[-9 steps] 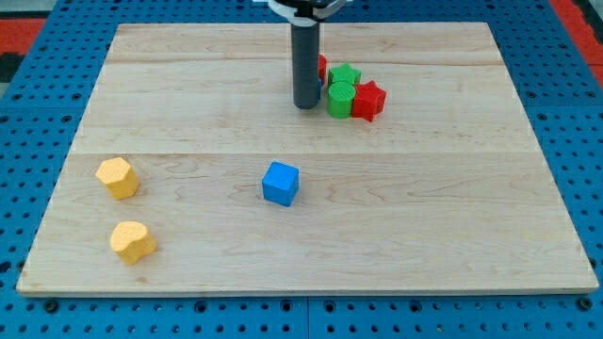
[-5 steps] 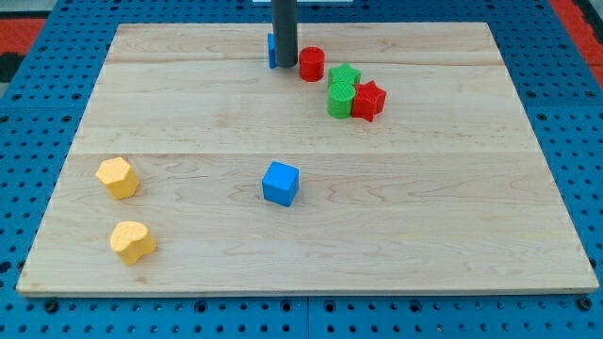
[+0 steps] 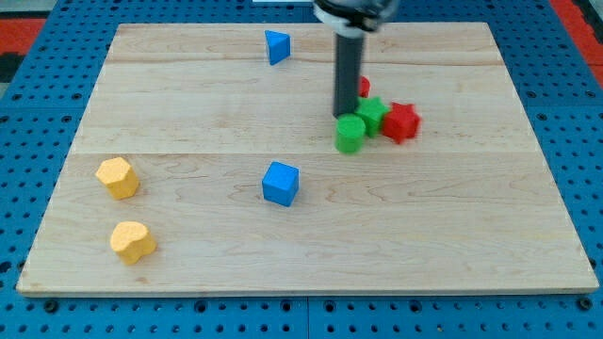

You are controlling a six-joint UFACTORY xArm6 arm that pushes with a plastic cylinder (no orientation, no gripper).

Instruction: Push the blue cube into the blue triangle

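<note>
Having no pincer, my tip (image 3: 347, 115) has swung right onto the green blocks (image 3: 351, 133), uncovering the blue triangle (image 3: 276, 46), blue cube (image 3: 281, 183) unmoved.

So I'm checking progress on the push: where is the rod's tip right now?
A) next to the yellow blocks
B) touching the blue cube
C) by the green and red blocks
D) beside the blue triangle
C: my tip sits at the green block, well apart from the blue cube and the blue triangle.

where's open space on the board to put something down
Free: the wide strip along the view's bottom and right of the blue cube, and the band between it and the blue triangle. Crowded: around my tip, against the green blocks and red star; two yellow blocks hold the left edge.
</note>
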